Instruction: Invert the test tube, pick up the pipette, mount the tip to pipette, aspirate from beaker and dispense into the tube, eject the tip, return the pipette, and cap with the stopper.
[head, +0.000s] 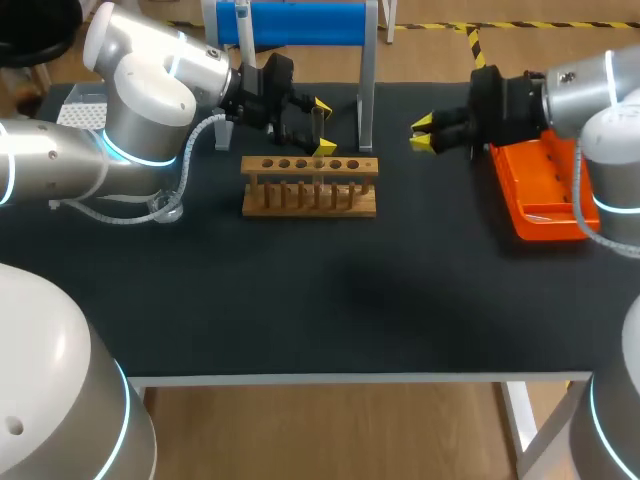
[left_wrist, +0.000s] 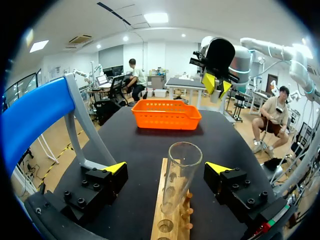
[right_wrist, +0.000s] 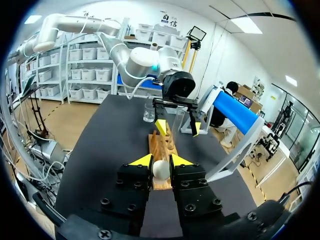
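Upper centre of the head view, the left gripper (head: 322, 127) holds its fingers spread either side of the tube (left_wrist: 179, 175) standing in the rack (head: 310, 190); the right gripper (head: 422, 134), upper right, pinches the stopper (right_wrist: 160, 169).

Orange basket (left_wrist: 166, 120), pale brown rack (head: 310, 198), clear test tube (left_wrist: 179, 172), white stopper (right_wrist: 160, 169) (all over a black table (head: 300, 300)).

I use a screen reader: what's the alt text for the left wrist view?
The open left claw straddles a clear test tube standing in a wooden rack. Beyond: an orange basket, with the right claw beside it.
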